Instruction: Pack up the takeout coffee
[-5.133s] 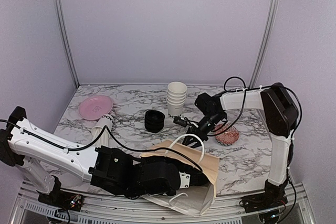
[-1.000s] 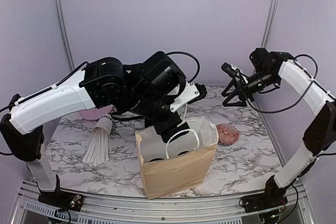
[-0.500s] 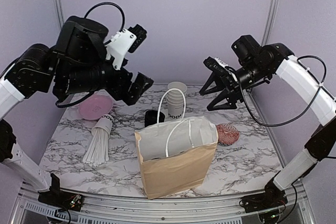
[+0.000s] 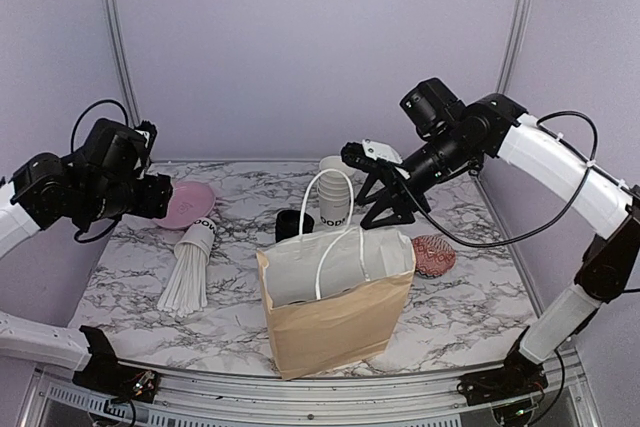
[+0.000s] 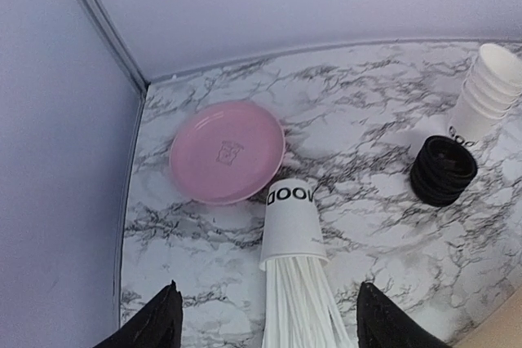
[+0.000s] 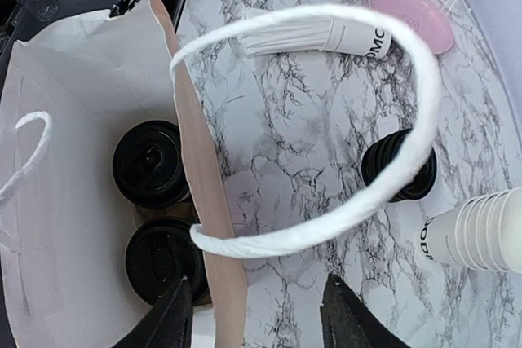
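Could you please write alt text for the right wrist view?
Two black-lidded coffee cups stand inside an open brown paper bag, seen from above past the open, empty right gripper. Beyond the bag's white handle, the marble table holds a stack of black lids, stacked white cups, a tipped cup of straws and a pink plate.

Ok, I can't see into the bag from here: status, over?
Left hand and right hand open, empty. Two lidded coffees upright in the brown bag. White handle loop close before right hand.
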{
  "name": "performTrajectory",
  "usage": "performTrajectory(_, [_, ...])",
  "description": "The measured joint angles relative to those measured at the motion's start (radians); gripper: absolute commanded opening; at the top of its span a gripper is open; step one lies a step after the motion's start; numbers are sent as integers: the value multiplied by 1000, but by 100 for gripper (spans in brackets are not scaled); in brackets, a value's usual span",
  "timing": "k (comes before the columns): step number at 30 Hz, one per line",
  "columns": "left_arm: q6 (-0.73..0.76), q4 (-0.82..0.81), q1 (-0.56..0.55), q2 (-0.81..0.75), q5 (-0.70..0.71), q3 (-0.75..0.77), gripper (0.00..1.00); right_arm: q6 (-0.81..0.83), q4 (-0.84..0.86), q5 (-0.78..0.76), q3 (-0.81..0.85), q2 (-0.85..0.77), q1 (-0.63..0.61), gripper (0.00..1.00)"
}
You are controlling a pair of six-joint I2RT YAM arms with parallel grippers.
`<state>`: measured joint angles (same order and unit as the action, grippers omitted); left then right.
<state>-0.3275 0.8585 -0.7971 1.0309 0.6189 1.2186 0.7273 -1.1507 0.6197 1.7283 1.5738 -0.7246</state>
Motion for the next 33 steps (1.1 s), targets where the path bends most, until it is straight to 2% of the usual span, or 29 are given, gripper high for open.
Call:
performTrajectory(2, [-5,6,76,18,-38,-50,68,-8,10,-28,-16,13,0,26])
performTrajectory(4, [-2,8,142,46,-98,-105,66,-21,13,-50,-25,23,0,14])
performTrajectory(6, [5,8,189,80,-154,-148,64,-21,16,-60,-26,29,-1,6])
performTrajectory(9, [28,8,203,120,-198,-175,62,-24,19,-69,-27,29,-1,0])
performTrajectory(19, [203,-1,205,219,-222,-180,52,-20,45,-140,-64,-11,19,0])
performTrajectory(24, [365,-14,201,245,-172,-188,51,-16,50,-154,-72,-16,61,0])
performTrajectory(26, [424,-31,200,245,-150,-205,48,-12,50,-155,-78,-18,80,0])
performTrajectory(27, [454,-45,200,244,-144,-219,49,-11,49,-156,-79,-20,86,2])
performTrajectory(30, [547,-117,200,230,-137,-291,52,-2,47,-153,-84,-30,95,25])
performTrajectory(33, [628,-188,200,213,-135,-378,51,3,43,-134,-84,-41,96,37])
